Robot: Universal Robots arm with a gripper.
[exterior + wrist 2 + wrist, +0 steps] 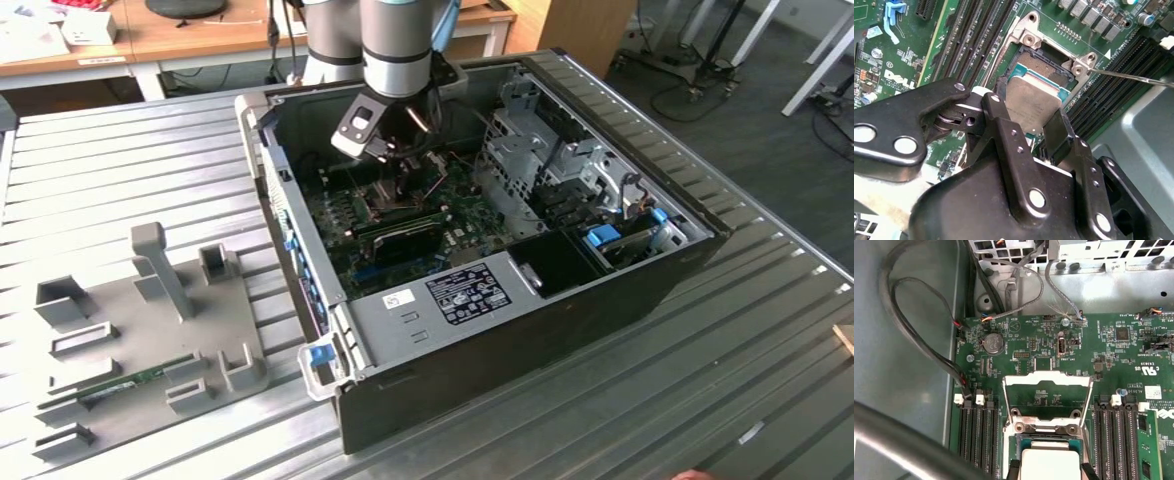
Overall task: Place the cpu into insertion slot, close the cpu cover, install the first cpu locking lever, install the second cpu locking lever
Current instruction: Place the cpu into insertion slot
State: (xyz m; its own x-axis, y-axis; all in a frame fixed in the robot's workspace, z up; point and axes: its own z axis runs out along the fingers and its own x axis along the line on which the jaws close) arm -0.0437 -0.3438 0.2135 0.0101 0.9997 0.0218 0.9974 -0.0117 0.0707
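At the insertion slot, the hand grips the cpu.

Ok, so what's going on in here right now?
A robot arm reaches into an open computer case. Its claw grips the cpu by two edges right over the insertion slot on the green motherboard. The cpu cover stands flipped open, not yet closed.
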